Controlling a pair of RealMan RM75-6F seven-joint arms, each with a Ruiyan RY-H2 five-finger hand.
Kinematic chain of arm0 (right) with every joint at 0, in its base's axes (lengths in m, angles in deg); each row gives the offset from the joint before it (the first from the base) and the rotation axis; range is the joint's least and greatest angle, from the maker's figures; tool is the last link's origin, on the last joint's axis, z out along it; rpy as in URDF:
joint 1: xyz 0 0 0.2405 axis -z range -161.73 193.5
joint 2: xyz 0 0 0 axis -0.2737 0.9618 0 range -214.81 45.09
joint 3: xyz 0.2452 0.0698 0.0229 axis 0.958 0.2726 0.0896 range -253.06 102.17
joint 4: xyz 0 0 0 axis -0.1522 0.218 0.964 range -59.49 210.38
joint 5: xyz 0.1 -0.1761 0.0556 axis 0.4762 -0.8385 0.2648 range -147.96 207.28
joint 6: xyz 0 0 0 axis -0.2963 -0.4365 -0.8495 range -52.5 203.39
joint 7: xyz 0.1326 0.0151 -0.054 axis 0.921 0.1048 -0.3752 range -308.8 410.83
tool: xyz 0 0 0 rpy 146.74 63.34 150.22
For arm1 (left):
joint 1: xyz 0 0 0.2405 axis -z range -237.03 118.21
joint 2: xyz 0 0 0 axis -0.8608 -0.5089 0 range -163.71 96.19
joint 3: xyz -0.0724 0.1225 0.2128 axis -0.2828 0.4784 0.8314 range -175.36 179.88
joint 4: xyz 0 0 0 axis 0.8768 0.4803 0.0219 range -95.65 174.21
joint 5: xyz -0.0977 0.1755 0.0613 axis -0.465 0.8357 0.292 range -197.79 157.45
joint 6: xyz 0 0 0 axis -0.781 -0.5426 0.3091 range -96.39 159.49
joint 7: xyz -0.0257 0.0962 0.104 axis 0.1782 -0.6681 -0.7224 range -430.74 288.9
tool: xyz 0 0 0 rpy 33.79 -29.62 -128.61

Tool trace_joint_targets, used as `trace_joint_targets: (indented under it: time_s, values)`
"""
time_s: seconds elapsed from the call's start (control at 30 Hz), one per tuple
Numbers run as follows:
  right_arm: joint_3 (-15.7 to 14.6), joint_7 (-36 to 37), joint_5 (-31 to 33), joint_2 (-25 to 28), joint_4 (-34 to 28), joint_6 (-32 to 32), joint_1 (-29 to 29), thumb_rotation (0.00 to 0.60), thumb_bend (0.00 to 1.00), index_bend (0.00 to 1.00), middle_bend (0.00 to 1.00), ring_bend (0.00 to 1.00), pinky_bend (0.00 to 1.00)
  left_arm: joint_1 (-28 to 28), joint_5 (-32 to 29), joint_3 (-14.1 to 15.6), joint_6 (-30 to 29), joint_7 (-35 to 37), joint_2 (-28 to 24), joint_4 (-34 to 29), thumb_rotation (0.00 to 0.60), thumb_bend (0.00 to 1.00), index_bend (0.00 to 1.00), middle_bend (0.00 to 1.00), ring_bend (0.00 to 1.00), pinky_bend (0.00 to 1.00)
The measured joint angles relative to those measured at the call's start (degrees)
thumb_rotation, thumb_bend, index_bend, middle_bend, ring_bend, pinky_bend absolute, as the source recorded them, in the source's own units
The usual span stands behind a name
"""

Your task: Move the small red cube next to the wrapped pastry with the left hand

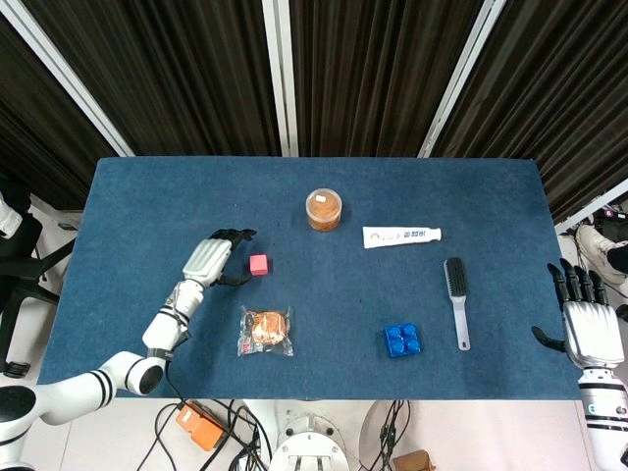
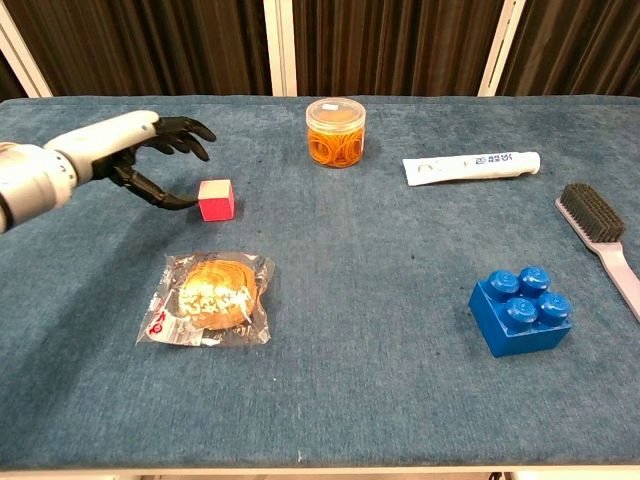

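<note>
The left hand (image 1: 209, 261) hovers low over the blue cloth-covered table (image 1: 137, 211), fingers spread and curved forward with the thumb reaching underneath; it holds nothing, and in the chest view the thumb tip looks to be just beside, perhaps touching, the near left face of the small red cube (image 2: 216, 199), though contact cannot be confirmed. The upper fingers arch above and to the left of the cube without closing on it. The cube sits on the cloth just beyond the wrapped pastry in its clear plastic packet (image 2: 208, 298), near it but with a strip of bare cloth between them. Judging by this, the reach is nearly done and the grasp is the step in hand: the fingers need to come over the far side of the cube and pinch it against the thumb, then carry it a short way toward the robot and set it down beside the packet without pressing on the wrapper. Further out stand a clear round jar of orange rubber bands (image 1: 324, 209), a white toothpaste tube (image 1: 401, 236), a grey-handled brush (image 1: 456, 299) and a blue studded building block (image 1: 402, 340). The right hand (image 1: 588, 332) hovers at the table's right edge, fingers extended and empty.
</note>
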Motion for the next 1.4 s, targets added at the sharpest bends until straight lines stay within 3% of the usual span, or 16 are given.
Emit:
trace_joint_targets:
  time_s: [0.43,0.8,0.93,1.2,1.4]
  values:
    - [0.0,2.2,-0.9,1.0,0.0,-1.4,0.8,0.6,0.3,0.0,0.0,0.0,0.0,2.1,-2.6,-0.4,1.0,-3.3,4.0,3.0,0.6,0.22,0.33,0.35,0.27,0.17]
    - [0.0,3.1,-1.2,1.3,-0.1,-2.1,1.2,0.6,0.3,0.0,0.0,0.0,0.0,2.8,-4.1,-0.6,2.1,-4.0,4.6,2.5,0.6,0.4,0.5,0.49,0.43,0.26]
    - [0.0,3.5,-1.4,1.4,0.0,-2.3,1.3,0.6,0.3,0.0,0.0,0.0,0.0,2.6,-3.1,-0.7,0.2,-3.2,4.6,1.8,0.6,0.47,0.51,0.51,0.44,0.27]
    - [0.0,2.8,-1.2,1.2,0.1,-1.9,1.1,0.6,0.3,0.0,0.0,0.0,0.0,-0.3,0.5,0.9,-6.2,-4.6,-0.6,-6.8,0.6,0.48,0.52,0.52,0.45,0.28]
    - [-0.2,0.8,-1.2,0.5,0.0,-1.1,0.6,0.6,0.3,0.0,0.0,0.0,0.0,-6.8,4.1,6.8,-14.0,-11.6,-8.6,-18.4,0.6,0.47,0.52,0.52,0.45,0.29]
